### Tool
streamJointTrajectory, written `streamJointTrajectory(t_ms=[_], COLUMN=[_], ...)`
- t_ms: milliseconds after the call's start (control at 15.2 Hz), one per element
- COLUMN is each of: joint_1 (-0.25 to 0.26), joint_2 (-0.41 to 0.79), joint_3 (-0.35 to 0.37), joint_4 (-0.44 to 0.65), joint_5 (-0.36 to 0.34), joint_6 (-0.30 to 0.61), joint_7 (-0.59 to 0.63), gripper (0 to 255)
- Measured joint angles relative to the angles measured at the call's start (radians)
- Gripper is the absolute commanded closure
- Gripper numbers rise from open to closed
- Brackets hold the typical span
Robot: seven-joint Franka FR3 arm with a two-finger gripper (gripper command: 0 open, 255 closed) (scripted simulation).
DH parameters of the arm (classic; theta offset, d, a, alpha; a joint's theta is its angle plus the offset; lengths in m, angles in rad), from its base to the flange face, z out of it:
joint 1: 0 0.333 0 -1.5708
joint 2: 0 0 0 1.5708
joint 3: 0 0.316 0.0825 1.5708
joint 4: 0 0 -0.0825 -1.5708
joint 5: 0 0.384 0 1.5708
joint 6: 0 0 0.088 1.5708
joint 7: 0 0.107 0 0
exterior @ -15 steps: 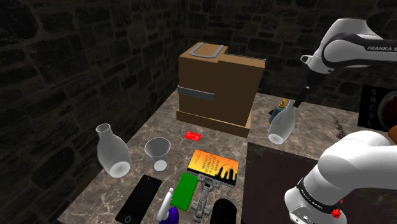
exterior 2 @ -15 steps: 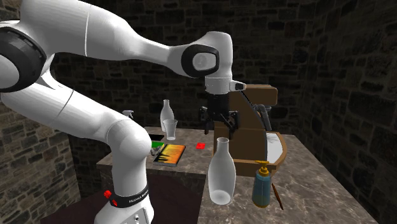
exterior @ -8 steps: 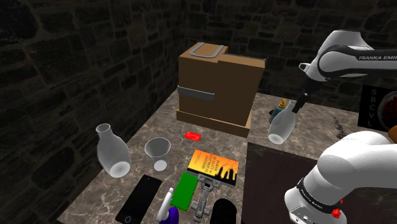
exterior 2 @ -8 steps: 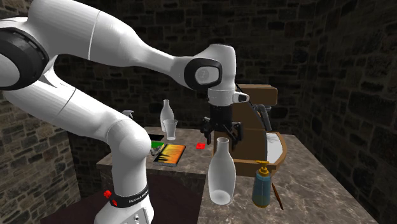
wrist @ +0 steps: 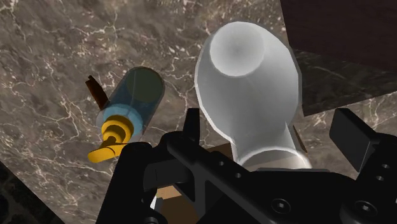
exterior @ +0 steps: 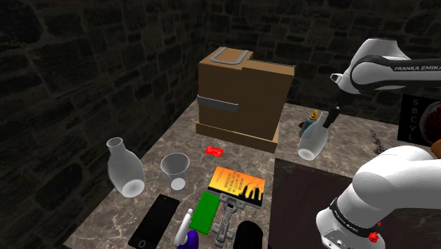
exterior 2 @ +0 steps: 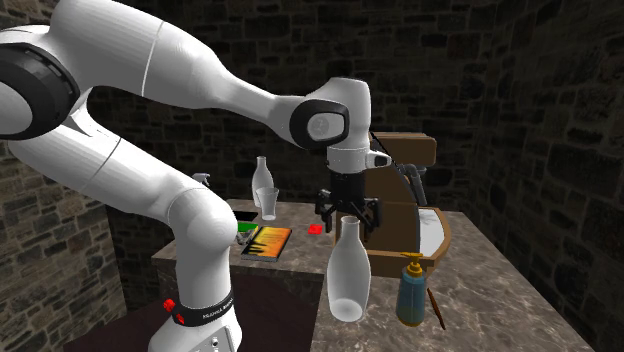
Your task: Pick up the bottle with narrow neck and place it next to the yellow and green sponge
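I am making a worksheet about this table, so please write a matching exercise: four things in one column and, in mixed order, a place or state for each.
1. brown box
2. white bottle nearer that box
3. blue pump bottle
4. small red piece

a. lies flat between box and book
b. neck between the fingers of the open gripper
c. yellow top, beside the white bottle
d. grey band across one side

Pairs: 1-d; 2-b; 3-c; 4-a
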Motion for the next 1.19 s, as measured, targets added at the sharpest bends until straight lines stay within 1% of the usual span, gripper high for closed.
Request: streamJointTrajectory(t_ms=[66, 726, 1188], joint_1=[0.000, 0.000, 0.008], joint_2=[0.000, 0.000, -0.024], joint_3=[0.000, 0.000, 0.032], joint_4=[0.000, 0.000, 0.060], joint_5=[0.000, 0.000, 0.026], joint_6=[0.000, 0.000, -0.084], joint_7=[0.000, 0.000, 0.001], gripper=[255, 255, 255])
